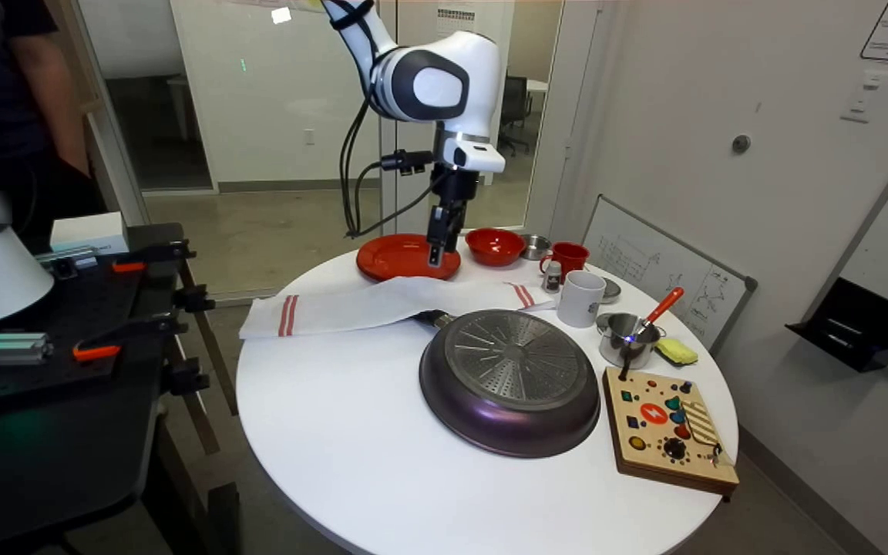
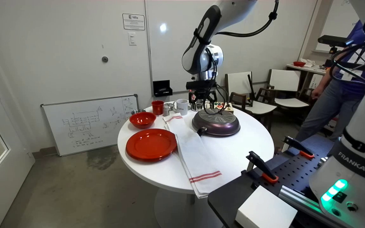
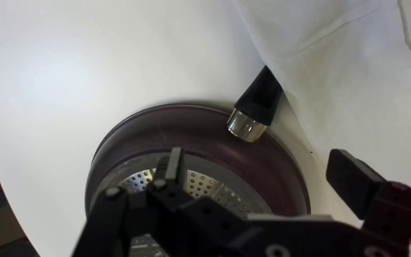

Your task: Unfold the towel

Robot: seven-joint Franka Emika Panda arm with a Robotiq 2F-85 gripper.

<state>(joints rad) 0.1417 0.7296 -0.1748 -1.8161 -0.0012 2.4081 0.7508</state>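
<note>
- While one towel lies on the worktop, its long axis runs left to right in an exterior view, behind one pan.
- In an exterior view, it points toward the near edge, one red mug and one white mug near its far end.
- In the wrist view, the gripper stands wide, two fingers apart; one handle meets the towel's edge.

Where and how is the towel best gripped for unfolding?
Probably pinch the upper layer at the striped end of the towel nearer the robot base, on the side of the red plate, coming down from above. It lies flat there, layered edges showing along that side; the opposite side covers part of the pan handle.
</note>
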